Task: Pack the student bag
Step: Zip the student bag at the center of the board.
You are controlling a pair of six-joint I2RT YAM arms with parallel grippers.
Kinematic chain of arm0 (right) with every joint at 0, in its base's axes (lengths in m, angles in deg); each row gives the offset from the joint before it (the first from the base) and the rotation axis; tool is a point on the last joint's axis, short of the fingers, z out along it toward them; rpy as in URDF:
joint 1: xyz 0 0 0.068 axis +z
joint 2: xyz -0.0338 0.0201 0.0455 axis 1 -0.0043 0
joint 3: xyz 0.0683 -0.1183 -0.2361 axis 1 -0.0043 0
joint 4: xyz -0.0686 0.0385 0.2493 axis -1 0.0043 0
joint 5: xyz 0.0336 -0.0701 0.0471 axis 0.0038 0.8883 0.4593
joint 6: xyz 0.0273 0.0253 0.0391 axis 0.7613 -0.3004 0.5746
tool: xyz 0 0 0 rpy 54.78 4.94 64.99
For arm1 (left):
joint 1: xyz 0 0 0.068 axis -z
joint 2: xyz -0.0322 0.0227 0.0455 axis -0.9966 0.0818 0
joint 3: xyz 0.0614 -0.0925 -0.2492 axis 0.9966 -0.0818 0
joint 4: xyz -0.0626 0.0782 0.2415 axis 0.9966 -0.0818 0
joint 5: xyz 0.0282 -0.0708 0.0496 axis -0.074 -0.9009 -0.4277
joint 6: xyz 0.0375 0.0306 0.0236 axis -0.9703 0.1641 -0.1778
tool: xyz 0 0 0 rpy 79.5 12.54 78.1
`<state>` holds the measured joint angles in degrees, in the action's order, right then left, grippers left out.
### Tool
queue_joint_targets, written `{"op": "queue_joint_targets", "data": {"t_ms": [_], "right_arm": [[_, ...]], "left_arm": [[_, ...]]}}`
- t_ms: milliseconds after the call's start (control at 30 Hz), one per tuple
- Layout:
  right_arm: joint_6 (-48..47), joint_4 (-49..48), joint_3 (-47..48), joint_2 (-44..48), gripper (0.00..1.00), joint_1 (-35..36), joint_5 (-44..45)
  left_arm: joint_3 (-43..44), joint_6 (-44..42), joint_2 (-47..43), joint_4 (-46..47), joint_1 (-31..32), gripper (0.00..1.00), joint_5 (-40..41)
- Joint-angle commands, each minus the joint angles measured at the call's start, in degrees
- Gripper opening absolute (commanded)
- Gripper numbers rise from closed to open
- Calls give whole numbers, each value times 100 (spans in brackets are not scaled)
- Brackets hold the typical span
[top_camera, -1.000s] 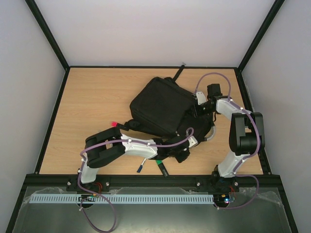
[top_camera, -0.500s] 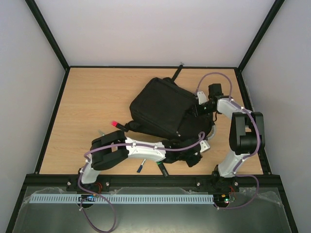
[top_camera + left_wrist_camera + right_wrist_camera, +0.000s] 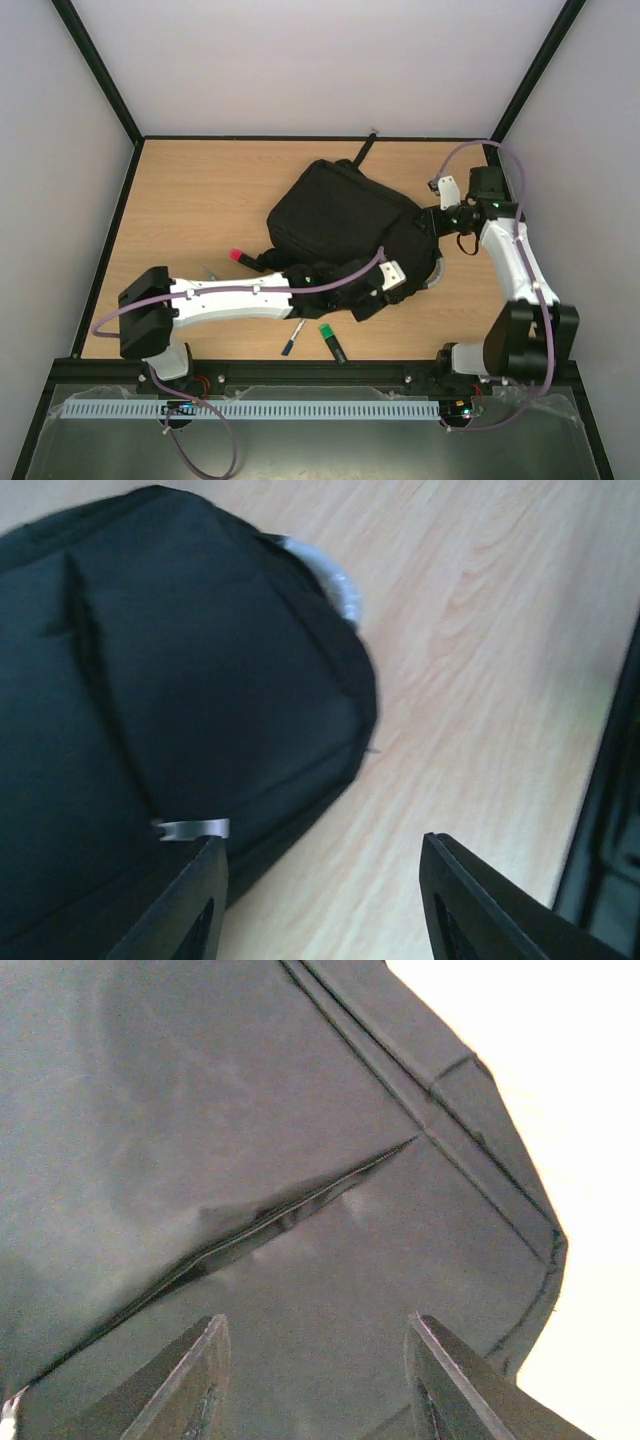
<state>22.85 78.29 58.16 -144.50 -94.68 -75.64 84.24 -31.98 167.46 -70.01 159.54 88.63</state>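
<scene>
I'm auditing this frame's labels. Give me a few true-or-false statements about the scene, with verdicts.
1. The bag lies on the table. True.
2. The left end effector grips the bag's handle. False: it is open and holds nothing.
3. The right end effector is open. True.
4. The green marker is inside the bag. False: it lies on the table near the front edge.
</scene>
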Motion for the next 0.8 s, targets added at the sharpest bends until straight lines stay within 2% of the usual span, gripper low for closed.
{"op": "queue_joint_targets", "data": {"t_ms": [0, 100, 200, 333, 567, 767], "right_arm": [[-876, 1331, -43, 726, 53, 18, 275], [-1529, 1980, -392, 990, 60, 18, 283], [-2065, 2207, -909, 1220, 61, 18, 386], [-2716, 2344, -1470, 1265, 62, 63, 195], [-2223, 1398, -1637, 393, 57, 196, 239], [-1090, 697, -537, -911, 51, 255, 346]], "left_arm": [[-11, -715, -258, -914, -331, 56, 344], [83, -1010, -248, -1130, -626, 61, 2], [157, -1254, -72, -1177, -831, 66, -41], [146, -1456, 178, -1003, -1094, 65, -253], [209, -1445, 633, -521, -1289, 63, -540], [101, -1431, 703, -412, -1311, 62, -511]]}}
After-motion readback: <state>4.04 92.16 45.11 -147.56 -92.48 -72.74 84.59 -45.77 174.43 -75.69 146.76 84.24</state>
